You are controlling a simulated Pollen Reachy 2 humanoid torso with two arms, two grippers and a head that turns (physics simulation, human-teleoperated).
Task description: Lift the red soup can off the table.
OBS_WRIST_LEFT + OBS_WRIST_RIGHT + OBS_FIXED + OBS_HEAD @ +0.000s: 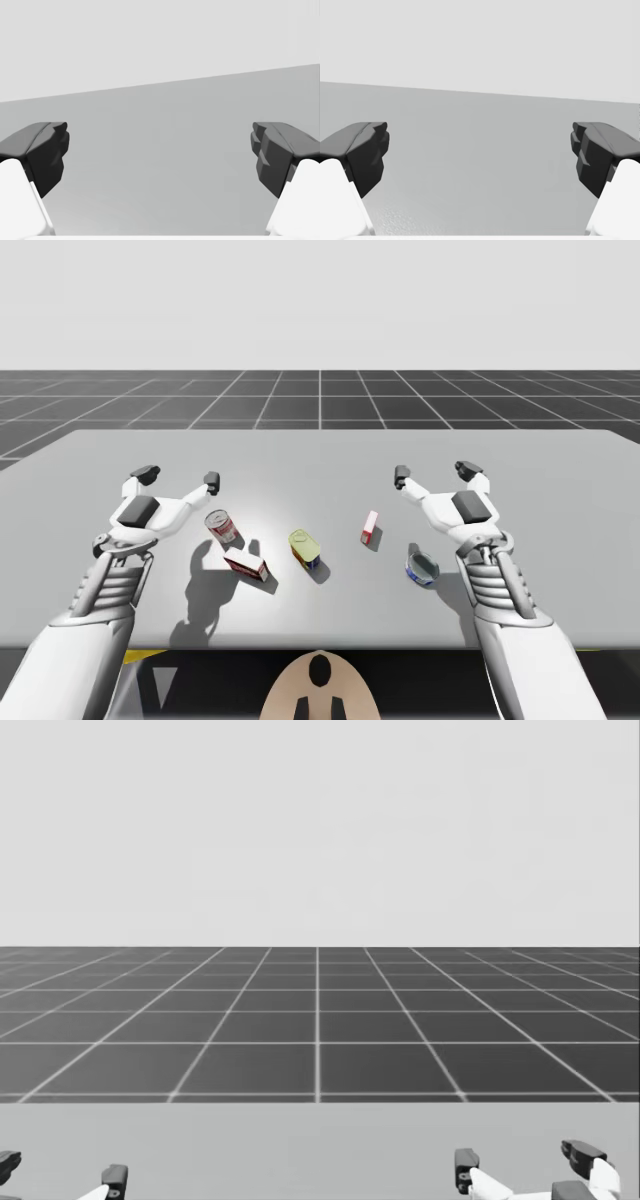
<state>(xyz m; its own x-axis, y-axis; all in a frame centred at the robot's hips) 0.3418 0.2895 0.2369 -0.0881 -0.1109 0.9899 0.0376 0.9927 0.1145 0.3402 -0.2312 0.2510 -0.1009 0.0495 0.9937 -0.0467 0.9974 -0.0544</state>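
The red soup can (223,527) is noted untouched on the desk (330,455), near the left gripper (178,477), whose fingers, like those of the right gripper (435,473), are spread and empty; the approach is judged pending, with lowering around the can required.

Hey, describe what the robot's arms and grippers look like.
My left arm and right arm are glossy white with ribbed forearms. The left gripper and right gripper are white, two-fingered, with dark grey blocky pads and a dark wrist panel.
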